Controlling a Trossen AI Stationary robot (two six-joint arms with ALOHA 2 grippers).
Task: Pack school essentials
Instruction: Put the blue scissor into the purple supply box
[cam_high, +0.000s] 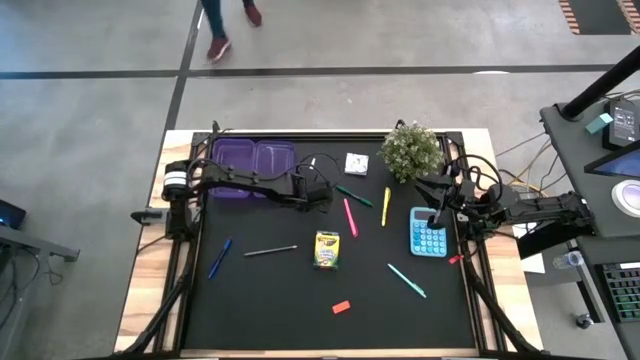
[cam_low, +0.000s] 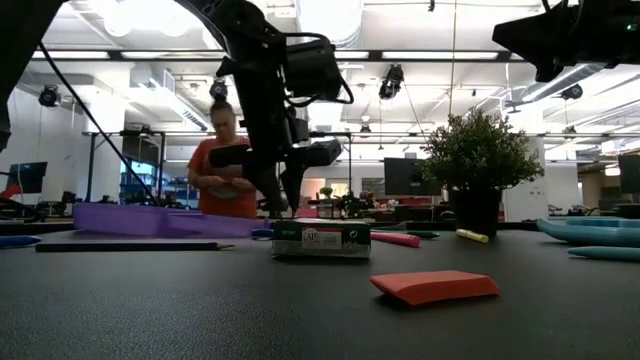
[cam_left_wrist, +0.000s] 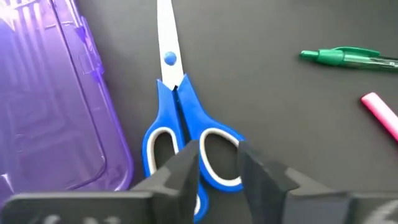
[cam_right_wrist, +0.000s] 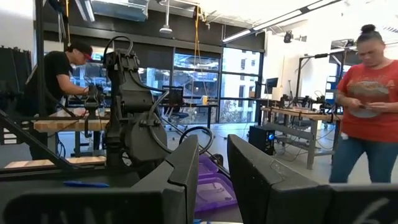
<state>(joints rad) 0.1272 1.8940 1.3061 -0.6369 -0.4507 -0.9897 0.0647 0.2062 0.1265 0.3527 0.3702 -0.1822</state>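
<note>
scissors beside purple case edge; left fingers astride handle

Grey concrete floor, bright ceiling lights — big windows

My left gripper sits over the scissors beside the case; crayon box mid-table; plant behind the calculator.
</note>
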